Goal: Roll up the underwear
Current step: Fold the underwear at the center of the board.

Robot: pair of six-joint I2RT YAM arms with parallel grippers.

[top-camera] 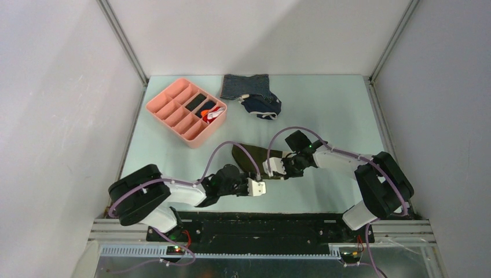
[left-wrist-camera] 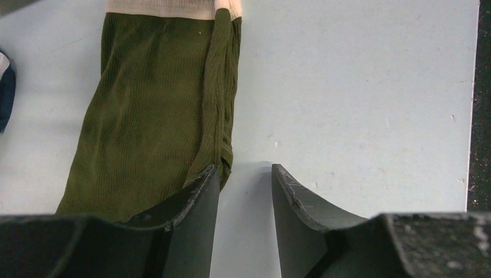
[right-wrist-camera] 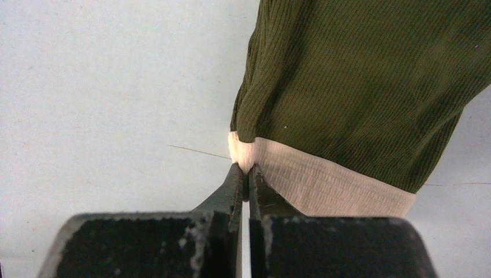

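Observation:
The olive-green underwear (top-camera: 248, 154) with a cream waistband (right-wrist-camera: 324, 179) lies flat on the pale table, mid-front. My right gripper (top-camera: 269, 168) is shut on one corner of the waistband, seen pinched at the fingertips in the right wrist view (right-wrist-camera: 246, 169). The green cloth (right-wrist-camera: 359, 75) spreads away up and to the right. My left gripper (top-camera: 259, 187) is open and empty, low over the table (left-wrist-camera: 246, 168). Its left finger (left-wrist-camera: 200, 191) sits at the near corner of the underwear (left-wrist-camera: 150, 104). Its right finger is over bare table.
A pink compartment tray (top-camera: 164, 100) with dark and red-white items stands at the back left. A blue-grey striped garment (top-camera: 246, 86) and a navy white-trimmed garment (top-camera: 263, 106) lie at the back middle. The table's dark edge (left-wrist-camera: 483, 116) shows in the left wrist view.

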